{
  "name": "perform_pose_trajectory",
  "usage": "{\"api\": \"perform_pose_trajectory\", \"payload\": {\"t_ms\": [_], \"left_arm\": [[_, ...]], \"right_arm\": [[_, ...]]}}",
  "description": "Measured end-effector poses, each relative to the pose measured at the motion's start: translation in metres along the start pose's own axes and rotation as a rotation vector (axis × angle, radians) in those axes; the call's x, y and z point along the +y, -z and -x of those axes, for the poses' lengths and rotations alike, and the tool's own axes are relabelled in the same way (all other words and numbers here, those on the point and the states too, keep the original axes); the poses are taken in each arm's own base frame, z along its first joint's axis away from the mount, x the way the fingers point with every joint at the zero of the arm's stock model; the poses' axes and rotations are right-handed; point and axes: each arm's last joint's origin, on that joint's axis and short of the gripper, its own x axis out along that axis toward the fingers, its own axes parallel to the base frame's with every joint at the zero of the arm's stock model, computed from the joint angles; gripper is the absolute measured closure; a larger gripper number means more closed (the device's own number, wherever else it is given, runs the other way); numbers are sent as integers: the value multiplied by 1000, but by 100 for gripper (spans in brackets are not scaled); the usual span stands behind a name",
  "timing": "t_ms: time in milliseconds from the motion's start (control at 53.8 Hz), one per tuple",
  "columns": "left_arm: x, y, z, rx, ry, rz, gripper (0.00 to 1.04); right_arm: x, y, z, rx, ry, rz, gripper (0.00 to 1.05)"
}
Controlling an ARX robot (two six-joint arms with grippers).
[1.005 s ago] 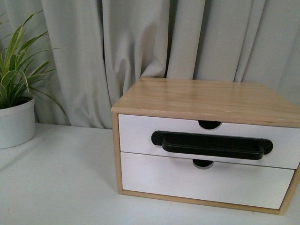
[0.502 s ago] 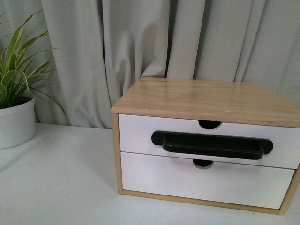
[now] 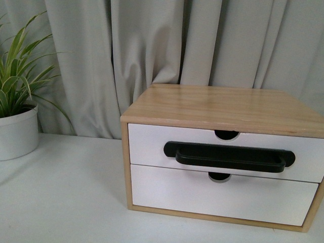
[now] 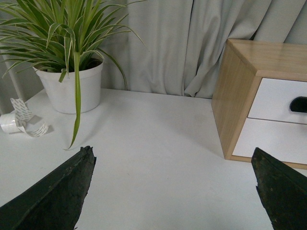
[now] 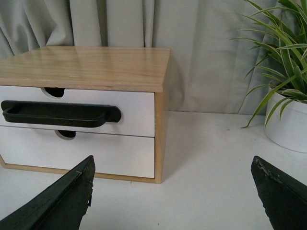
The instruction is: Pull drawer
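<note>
Plainly, the drawer (image 3: 147, 144) sits closed, contents hidden; left pincer (image 4: 172, 160) and right pincer (image 5: 172, 165) gape, released.

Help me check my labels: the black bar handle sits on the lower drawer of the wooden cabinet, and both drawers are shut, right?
No. The black bar handle sits on the upper drawer, not the lower drawer, as the front view shows. Both drawers of the wooden cabinet are shut.
</note>
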Motion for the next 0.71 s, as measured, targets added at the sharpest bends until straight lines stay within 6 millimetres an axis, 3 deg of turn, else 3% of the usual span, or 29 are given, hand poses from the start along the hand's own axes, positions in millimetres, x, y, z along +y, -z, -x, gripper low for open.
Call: {"api": "perform_pose_trajectory", "payload": {"t_ms": [279,428,558,707], "left_arm": [[0,0,0,0,0,0,6],[-2,0,-4,63,3,15,6],[-21,-33,-24,-11,250,-84,6],[-46,-51,-60,-5,484,-294,6]], "right_arm": [[0,0,0,0,0,0,9],[6,3,-3,120,-92,-26,9],[19,-18,-20,196,-319,138,9],[27,-27,-48,287,-523,352,9]]}}
